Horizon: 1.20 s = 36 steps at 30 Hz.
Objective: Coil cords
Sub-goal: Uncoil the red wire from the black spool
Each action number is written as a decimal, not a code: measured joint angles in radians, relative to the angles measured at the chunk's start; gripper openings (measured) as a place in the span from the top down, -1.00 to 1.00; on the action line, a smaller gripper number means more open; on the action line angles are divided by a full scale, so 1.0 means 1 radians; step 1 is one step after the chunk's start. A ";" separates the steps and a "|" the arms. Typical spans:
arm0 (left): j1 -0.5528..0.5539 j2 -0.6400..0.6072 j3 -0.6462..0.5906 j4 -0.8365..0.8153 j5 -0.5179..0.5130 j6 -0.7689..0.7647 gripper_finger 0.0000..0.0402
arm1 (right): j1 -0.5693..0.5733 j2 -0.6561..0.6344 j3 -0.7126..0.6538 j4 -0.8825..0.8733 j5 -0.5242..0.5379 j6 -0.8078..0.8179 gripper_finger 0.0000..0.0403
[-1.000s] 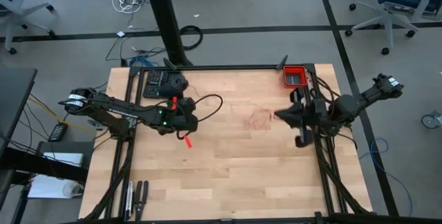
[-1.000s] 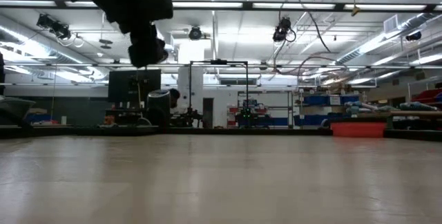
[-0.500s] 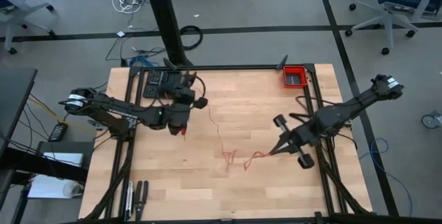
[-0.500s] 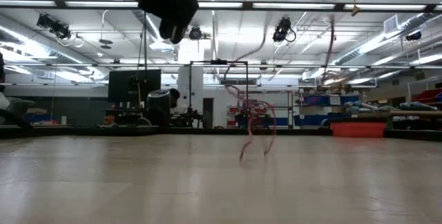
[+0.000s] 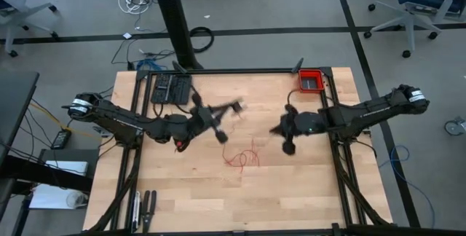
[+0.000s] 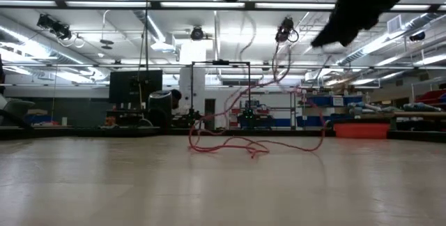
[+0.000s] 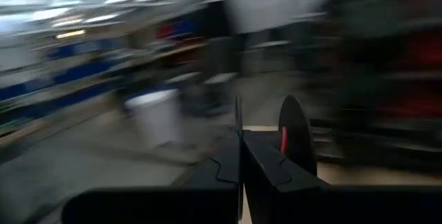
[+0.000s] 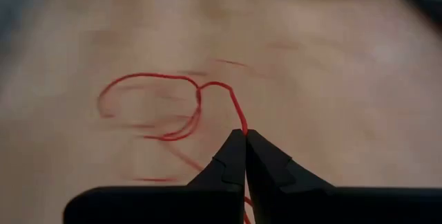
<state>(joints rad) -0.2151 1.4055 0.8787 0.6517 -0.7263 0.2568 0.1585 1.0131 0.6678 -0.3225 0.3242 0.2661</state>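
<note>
The thin red cord (image 5: 244, 157) lies in loose loops on the wooden table's middle (image 6: 230, 142), and strands rise from it to both grippers. My left gripper (image 5: 234, 107) is blurred, points level toward the table's right and hangs above the loops' far left; the left wrist view shows it shut (image 7: 239, 133). My right gripper (image 5: 275, 130) slants down toward the table's left, just right of the loops, and is shut on the cord (image 8: 244, 133). My left gripper is shut, and a faint strand (image 6: 244, 31) climbs toward it. Blur hides the place of contact, so the part it has cannot be told. My right gripper pinches one strand of the cord (image 8: 241, 122) at its fingertips, coming slanting down from the table's right. From there the strand runs slack down into the loops (image 8: 173, 106) on the table.
A red bin (image 5: 311, 81) stands at the far right corner. A black panel (image 5: 170, 88) lies at the far left, and a few tools (image 5: 143, 207) lie at the near left edge. Bare wood surrounds the loops.
My left gripper has risen, rolled and tipped from pointing down to level, swinging toward the table's right. My right gripper has sunk and tipped downward, swinging toward the near edge and then back toward the middle. The cord has dropped into loops on the table.
</note>
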 joint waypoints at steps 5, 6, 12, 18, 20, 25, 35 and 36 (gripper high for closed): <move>-0.002 0.000 0.000 -0.145 0.352 0.002 0.95 | -0.103 -0.015 0.000 -0.174 0.271 0.166 0.99; -0.002 0.000 0.000 -0.185 0.403 0.004 0.95 | -0.120 -0.019 0.000 -0.204 0.313 0.194 0.99; -0.001 0.000 0.000 -0.508 0.520 0.030 0.95 | -0.167 -0.073 0.000 -0.322 0.556 0.339 0.99; 0.017 0.000 0.000 -0.856 0.439 0.027 0.95 | -0.134 -0.176 0.000 -0.284 0.714 0.362 0.99; 0.030 0.000 0.000 -0.952 0.384 0.005 0.95 | -0.104 -0.216 0.000 -0.229 0.752 0.353 1.00; 0.066 0.000 0.000 -1.143 0.262 -0.057 0.95 | 0.016 -0.299 0.000 0.026 0.787 0.159 1.00; 0.094 0.000 0.000 -1.240 -0.070 -0.053 0.95 | 0.254 -0.332 0.000 0.562 0.426 -0.252 0.99; 0.096 0.000 0.000 -1.239 -0.121 -0.053 0.95 | 0.267 -0.330 0.000 0.589 0.374 -0.269 0.99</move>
<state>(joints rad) -0.1192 1.4055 0.8787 -0.5871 -0.8473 0.2036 0.4256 0.6833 0.6678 0.2668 0.6984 -0.0026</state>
